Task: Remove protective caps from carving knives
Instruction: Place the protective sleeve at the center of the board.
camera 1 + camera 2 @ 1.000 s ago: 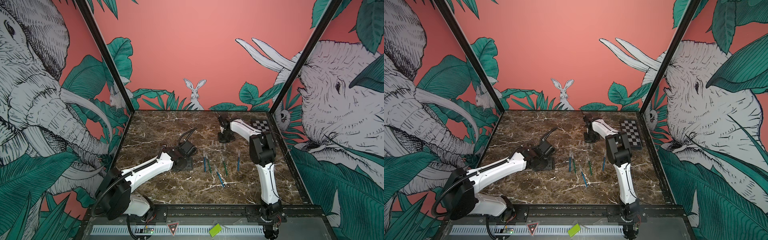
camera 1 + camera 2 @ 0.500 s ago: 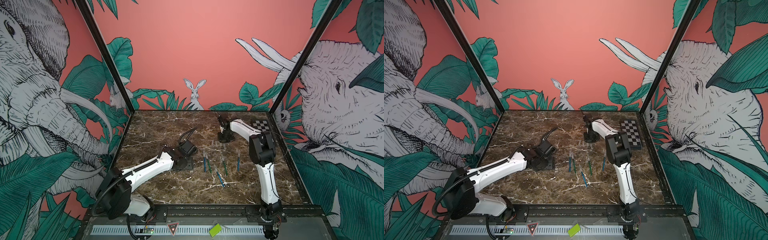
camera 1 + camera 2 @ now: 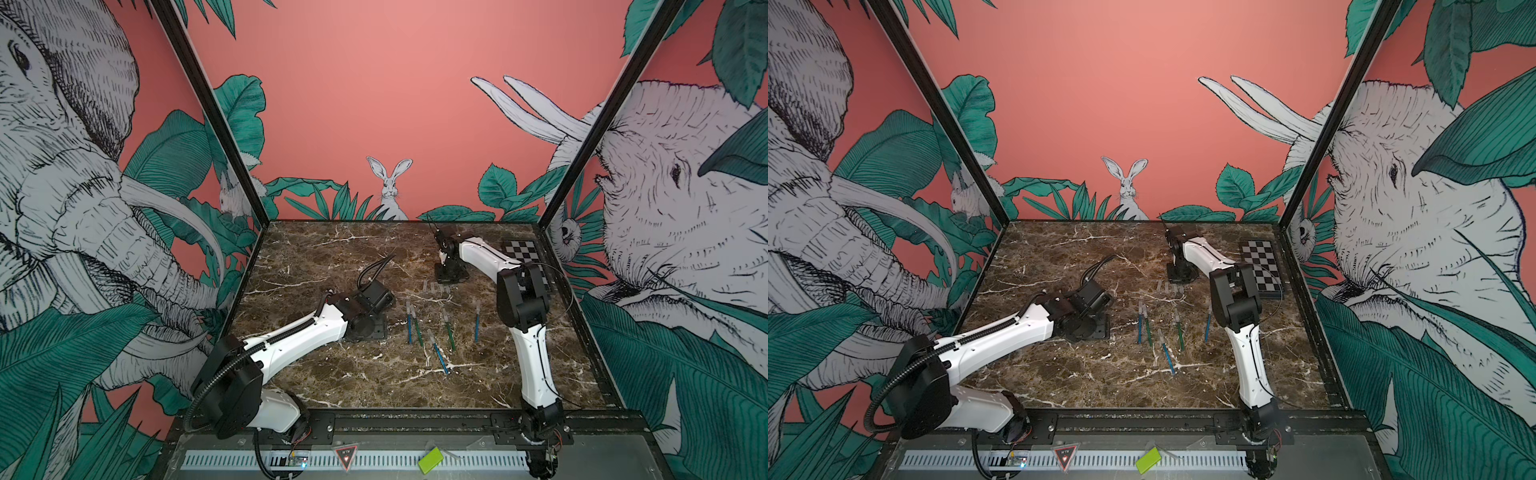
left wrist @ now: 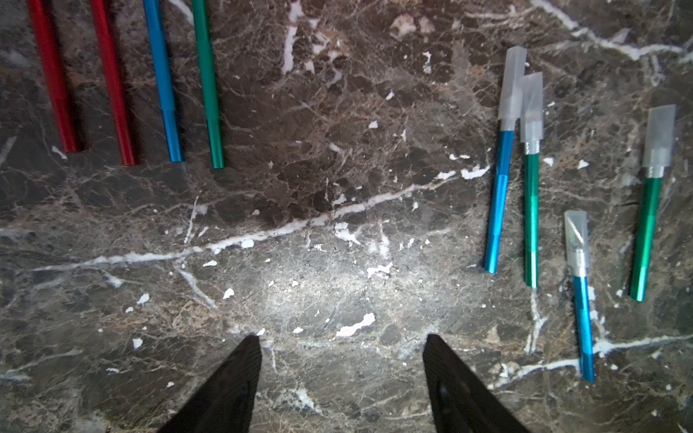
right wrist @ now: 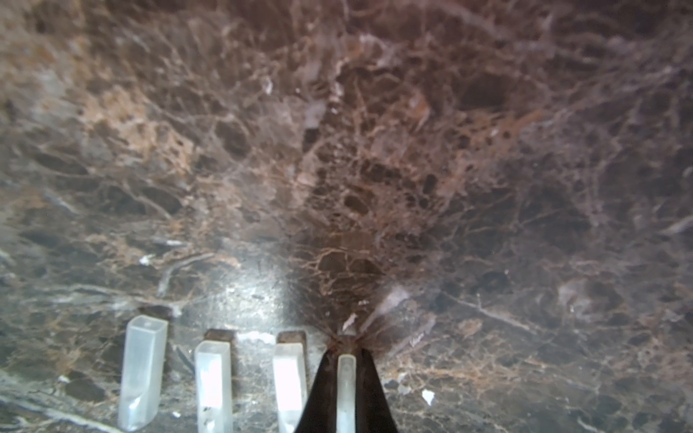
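My right gripper is low over the marble at the back, shut on a clear protective cap. Three loose protective caps lie in a row right beside it. Several carving knives with blue and green handles lie in the middle of the table, each with a cap on its tip. Red, blue and green handles lie side by side in the left wrist view, their tips out of frame. My left gripper hangs open over bare marble, left of the capped knives.
A black-and-white checkerboard lies at the back right, next to the right arm. Patterned walls close the table on three sides. A black rail runs along the front edge.
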Available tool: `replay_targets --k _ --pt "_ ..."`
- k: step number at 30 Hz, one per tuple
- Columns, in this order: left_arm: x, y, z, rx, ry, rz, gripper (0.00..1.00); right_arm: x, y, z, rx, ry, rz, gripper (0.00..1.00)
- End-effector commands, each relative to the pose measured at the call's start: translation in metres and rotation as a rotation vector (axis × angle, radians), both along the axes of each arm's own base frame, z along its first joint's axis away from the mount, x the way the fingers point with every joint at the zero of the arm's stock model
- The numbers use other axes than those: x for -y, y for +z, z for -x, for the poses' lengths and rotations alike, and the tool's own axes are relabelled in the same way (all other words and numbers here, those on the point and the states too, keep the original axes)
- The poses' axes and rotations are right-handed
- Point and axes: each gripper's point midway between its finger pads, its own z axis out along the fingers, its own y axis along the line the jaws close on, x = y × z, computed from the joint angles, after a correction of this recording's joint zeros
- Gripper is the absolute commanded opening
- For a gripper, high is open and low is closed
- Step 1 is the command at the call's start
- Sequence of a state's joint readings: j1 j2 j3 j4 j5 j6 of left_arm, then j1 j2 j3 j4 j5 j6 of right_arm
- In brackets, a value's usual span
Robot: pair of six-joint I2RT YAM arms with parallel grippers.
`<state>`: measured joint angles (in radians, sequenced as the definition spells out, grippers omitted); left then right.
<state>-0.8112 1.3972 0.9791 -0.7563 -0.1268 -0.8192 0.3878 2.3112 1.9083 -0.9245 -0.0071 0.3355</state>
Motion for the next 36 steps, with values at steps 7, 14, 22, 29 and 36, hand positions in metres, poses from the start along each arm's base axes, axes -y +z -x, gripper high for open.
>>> replay_targets --k 7,14,22,29,36 --pt "0.003 0.006 -0.001 0.008 0.0 0.004 0.71 0.007 -0.008 0.001 -0.022 -0.007 0.033 0.08" --pt "0.003 0.006 -0.001 0.005 0.0 0.006 0.71 0.007 0.0 -0.002 -0.005 -0.008 0.035 0.23" --pt "0.009 0.007 -0.002 -0.002 -0.005 0.022 0.71 0.01 0.034 -0.011 0.05 -0.004 0.052 0.35" --pt "0.028 0.001 -0.002 -0.028 -0.007 0.047 0.7 0.022 0.124 -0.009 0.235 -0.076 0.026 0.57" --pt "0.053 -0.014 -0.009 -0.1 0.02 0.046 0.68 0.032 0.183 0.034 0.371 -0.126 -0.087 0.84"
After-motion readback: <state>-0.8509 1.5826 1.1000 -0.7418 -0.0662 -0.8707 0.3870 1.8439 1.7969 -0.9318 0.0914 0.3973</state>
